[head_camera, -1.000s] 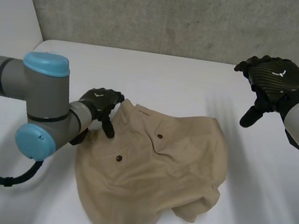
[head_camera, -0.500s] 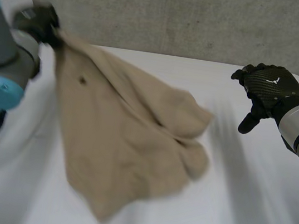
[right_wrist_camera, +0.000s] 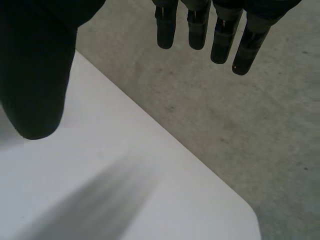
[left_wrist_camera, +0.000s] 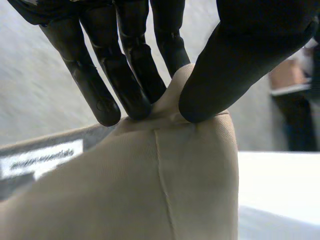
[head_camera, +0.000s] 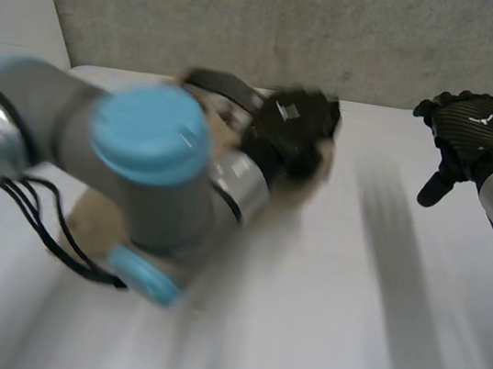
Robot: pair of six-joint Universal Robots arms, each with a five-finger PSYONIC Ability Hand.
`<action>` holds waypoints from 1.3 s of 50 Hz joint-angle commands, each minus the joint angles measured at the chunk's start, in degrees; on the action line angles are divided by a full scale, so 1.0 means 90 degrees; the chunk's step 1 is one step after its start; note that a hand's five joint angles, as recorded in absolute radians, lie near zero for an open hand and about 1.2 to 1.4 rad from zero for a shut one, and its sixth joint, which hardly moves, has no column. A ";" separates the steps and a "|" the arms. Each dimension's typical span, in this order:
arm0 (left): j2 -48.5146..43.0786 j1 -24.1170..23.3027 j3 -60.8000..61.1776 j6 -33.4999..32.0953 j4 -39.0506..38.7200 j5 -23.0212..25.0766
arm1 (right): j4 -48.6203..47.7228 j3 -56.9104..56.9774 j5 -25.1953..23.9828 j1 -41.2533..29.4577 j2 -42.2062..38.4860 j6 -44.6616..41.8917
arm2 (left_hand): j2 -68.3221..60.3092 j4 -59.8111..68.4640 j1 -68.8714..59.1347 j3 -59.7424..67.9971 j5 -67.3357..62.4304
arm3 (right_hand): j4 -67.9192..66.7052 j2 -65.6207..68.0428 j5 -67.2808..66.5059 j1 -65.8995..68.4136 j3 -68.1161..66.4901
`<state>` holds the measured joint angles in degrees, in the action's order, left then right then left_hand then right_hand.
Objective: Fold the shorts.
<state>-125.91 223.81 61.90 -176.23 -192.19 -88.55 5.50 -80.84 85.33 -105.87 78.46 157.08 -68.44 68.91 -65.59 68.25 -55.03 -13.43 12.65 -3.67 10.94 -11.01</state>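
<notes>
Grey concrete wall (head_camera: pixel 362 35) backs the white counter (head_camera: pixel 345 329). My left hand (head_camera: pixel 291 134) is near the centre of my view, with its fingers (left_wrist_camera: pixel 125 75) and thumb pinching a fold of the tan shorts (left_wrist_camera: pixel 150 190). The shorts drape from the pinch, partly behind the arm. At two o'clock my right hand (head_camera: pixel 470 132) hovers spread over the counter's far corner, holding nothing.

Head view: lighting is bright and even. The white table (head_camera: pixel 370 351) is brightest toward 5 o'clock, and the grey wall (head_camera: pixel 253 18) at 12 o'clock is duller. The left arm (head_camera: pixel 139 159) at 9 o'clock and the left hand (head_camera: pixel 296 132) near centre are smeared by motion. The right hand (head_camera: pixel 468 129) at 2 o'clock carries a faint sheen.

Left wrist view: the shorts (left_wrist_camera: pixel 150 190) are softly lit and shaded beneath the thumb. The background behind them is hazy.
</notes>
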 commanded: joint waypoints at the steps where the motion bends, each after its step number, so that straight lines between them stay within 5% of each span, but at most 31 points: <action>1: -0.0562 -0.0727 0.0436 -0.0077 0.0377 0.0024 | -0.0016 0.0076 0.0128 0.0142 0.0012 -0.0022 | 0.5532 -0.5584 0.5215 -0.5510 0.5152 | 0.0381 -0.0294 0.0407 -0.0104 0.0112; 8: 0.0404 -0.0630 0.0856 -0.0604 0.0563 -0.0054 | 0.0014 0.0067 0.0031 0.0104 0.0002 -0.0022 | 0.6283 -0.6335 0.5966 -0.6261 0.5904 | 0.0381 -0.0294 0.0407 -0.0104 0.0112; 24: 0.3237 0.1626 0.3541 -0.0761 0.0641 -0.0024 | -0.0006 -0.0363 -0.0809 -0.0170 -0.0076 -0.1154 | 0.6022 -0.6074 0.5705 -0.6000 0.5643 | 0.0381 -0.0294 0.0407 -0.0104 0.0112; 28: 0.3296 0.1685 0.3903 -0.0771 0.0642 0.0024 | -0.0025 -0.0305 -0.0809 -0.0365 -0.0085 -0.1301 | 0.5032 -0.5084 0.4715 -0.5011 0.4653 | 0.0381 -0.0294 0.0407 -0.0104 0.0112; 40: 0.3218 0.2026 0.4138 -0.0790 0.0680 -0.0122 | 0.0023 -0.0431 -0.0770 -0.0931 -0.0134 -0.1350 | 0.4938 -0.4989 0.4621 -0.4916 0.4558 | 0.0381 -0.0294 0.0407 -0.0104 0.0112; 46: 0.3160 0.2173 0.4401 -0.0810 0.0856 -0.0600 | 0.0531 -0.0373 -0.0848 -0.1137 -0.0339 -0.1380 | 0.4582 -0.4634 0.4265 -0.4561 0.4203 | -0.0843 0.0929 -0.0816 0.1119 -0.1111; 56: 0.3862 0.2329 0.5251 -0.0849 0.1071 -0.0952 | 0.1106 0.0749 -0.1375 -0.1400 -0.1490 -0.1292 | 0.4619 -0.4671 0.4303 -0.4598 0.4240 | -0.1628 0.1715 -0.1601 0.1905 -0.1897; 65: 0.4165 0.2359 0.5983 -0.0849 0.1061 -0.0942 | 0.2707 0.2769 -0.1483 -0.1410 -0.3179 -0.1301 | 0.4638 -0.4690 0.4321 -0.4617 0.4259 | -0.1984 0.2070 -0.1957 0.2260 -0.2252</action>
<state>-89.75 244.88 111.76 -183.88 -182.45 -97.31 20.83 -67.31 72.45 -118.73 59.56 145.48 -22.90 22.97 -22.59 22.93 -13.23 -25.92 25.48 -14.61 22.12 -25.87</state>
